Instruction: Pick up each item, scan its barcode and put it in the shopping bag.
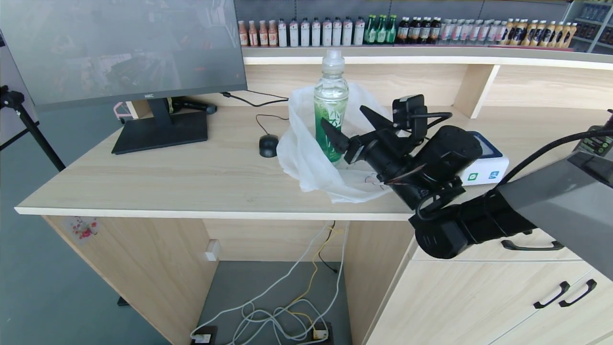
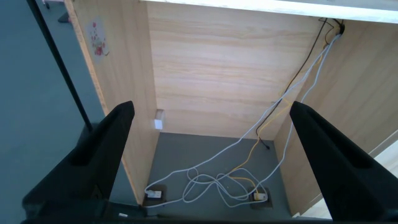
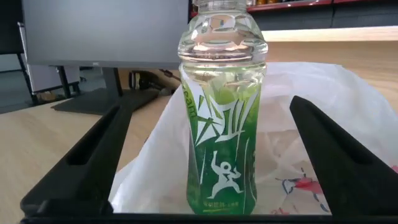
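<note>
The clear plastic bottle with a green label (image 1: 331, 105) looks glossy and smooth. The thin white plastic bag (image 1: 306, 163) is translucent and crinkled. The pale wood-grain surface (image 1: 191, 177) is matt.

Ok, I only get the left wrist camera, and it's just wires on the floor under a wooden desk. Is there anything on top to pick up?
Observer: Yes, a clear plastic bottle with a green label stands upright on the desk top.
Operator: Where do I put it after?
Observer: The crumpled white plastic bag is right there, bunched around the bottle's base.
Operator: Is anything holding the bottle?
Observer: No. The right gripper is open, with the bottle beyond its fingertips, not closed on it.
</note>
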Controlling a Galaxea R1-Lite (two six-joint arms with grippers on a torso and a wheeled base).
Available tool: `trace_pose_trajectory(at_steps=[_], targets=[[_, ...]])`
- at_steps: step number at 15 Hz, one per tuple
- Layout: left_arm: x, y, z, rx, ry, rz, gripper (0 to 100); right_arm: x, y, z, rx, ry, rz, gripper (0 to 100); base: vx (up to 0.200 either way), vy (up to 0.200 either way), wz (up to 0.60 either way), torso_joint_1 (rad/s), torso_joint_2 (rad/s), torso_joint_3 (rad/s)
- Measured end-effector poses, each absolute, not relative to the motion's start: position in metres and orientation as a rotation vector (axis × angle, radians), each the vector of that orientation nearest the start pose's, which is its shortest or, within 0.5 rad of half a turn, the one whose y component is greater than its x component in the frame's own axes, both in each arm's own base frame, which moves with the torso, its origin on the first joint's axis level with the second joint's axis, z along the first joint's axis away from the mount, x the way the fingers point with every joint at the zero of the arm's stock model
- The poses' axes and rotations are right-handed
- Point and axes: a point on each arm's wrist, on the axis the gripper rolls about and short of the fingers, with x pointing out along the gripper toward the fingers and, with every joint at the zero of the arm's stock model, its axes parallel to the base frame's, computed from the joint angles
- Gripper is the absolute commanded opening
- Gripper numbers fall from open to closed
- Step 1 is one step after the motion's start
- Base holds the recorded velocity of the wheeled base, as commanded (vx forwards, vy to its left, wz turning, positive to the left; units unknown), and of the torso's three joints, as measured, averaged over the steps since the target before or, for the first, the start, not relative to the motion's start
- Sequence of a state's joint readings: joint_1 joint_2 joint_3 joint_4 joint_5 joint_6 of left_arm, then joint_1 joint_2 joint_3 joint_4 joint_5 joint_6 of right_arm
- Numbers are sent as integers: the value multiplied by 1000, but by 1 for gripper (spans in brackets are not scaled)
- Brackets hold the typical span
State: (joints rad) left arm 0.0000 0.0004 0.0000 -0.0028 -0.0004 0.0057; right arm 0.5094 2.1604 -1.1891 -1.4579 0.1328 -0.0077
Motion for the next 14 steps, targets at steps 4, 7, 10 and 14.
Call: trace_pose_trajectory(at_steps=[4,7,10,14], targets=[[-23,0,76,6,-2,0,100,310,190,183,62,-417,657,100,0,0,0,0,0,0],[-23,0,76,6,-2,0,100,271,181,179,23,-365,686,100,0,0,0,0,0,0],[-23,0,76,12,-2,-1,100,243,168,171,1,-298,702,100,0,0,0,0,0,0],[-23,0,76,7,-2,-1,100,215,155,168,-7,-260,723,100,0,0,0,0,0,0]])
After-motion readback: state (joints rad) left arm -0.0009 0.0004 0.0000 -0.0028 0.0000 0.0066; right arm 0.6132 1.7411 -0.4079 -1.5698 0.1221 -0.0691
